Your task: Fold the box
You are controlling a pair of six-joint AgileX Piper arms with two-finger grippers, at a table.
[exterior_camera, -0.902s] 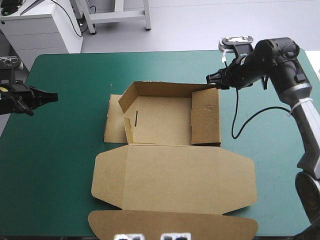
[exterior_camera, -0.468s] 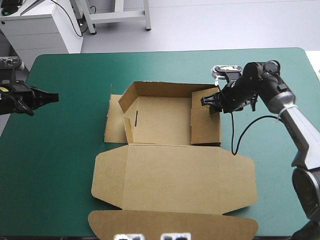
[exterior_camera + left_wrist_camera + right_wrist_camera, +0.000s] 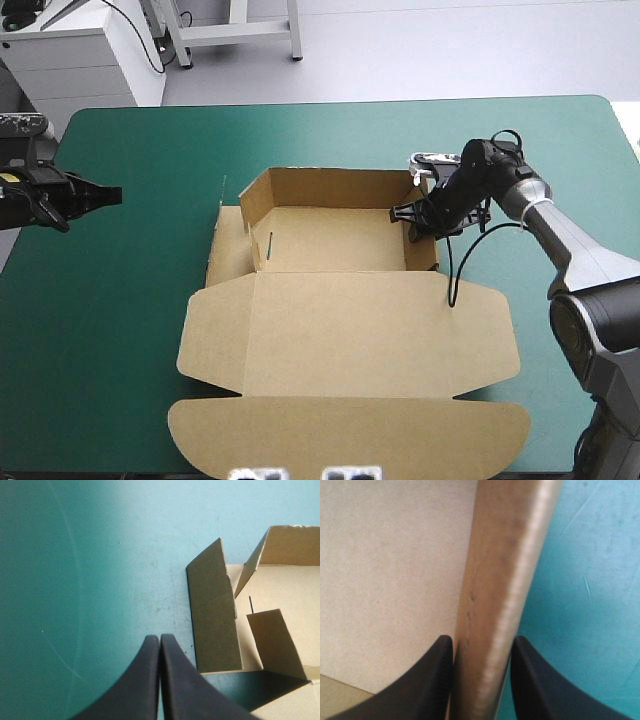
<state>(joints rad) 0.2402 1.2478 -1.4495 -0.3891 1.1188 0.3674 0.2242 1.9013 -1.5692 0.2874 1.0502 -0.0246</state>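
Box [image 3: 340, 330] is being clamped by its right wall in the right pincer [image 3: 481, 642], clearest in the wrist view; left pincer [image 3: 159, 639] is hovering closed, holding nothing.

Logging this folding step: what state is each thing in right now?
box: open tray, back and right walls up, left flap splayed outward, lid flat.
right gripper: closing on the box's right wall.
left gripper: shut, empty, over the table, apart from the box.
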